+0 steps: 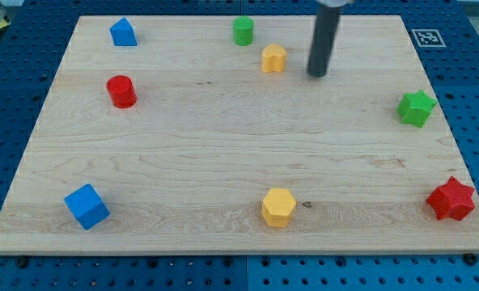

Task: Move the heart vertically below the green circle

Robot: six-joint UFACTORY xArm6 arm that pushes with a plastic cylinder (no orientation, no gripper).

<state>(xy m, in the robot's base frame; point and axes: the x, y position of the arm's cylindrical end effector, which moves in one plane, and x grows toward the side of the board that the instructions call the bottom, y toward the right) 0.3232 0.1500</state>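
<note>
The yellow heart block [273, 58] lies near the view's top middle of the wooden board [223, 145]. The green circle block [243, 31] stands just above and to the left of it, close to the board's top edge, with a small gap between them. My tip [317, 74] is to the right of the yellow heart and slightly lower, apart from it and touching no block. The dark rod rises from the tip out of the view's top.
A blue house-shaped block [123, 32] is at top left, a red circle [121, 91] below it, a blue cube [86, 206] at bottom left. A yellow hexagon [278, 207] is at bottom middle, a green star [416, 108] at right, a red star [451, 199] at bottom right.
</note>
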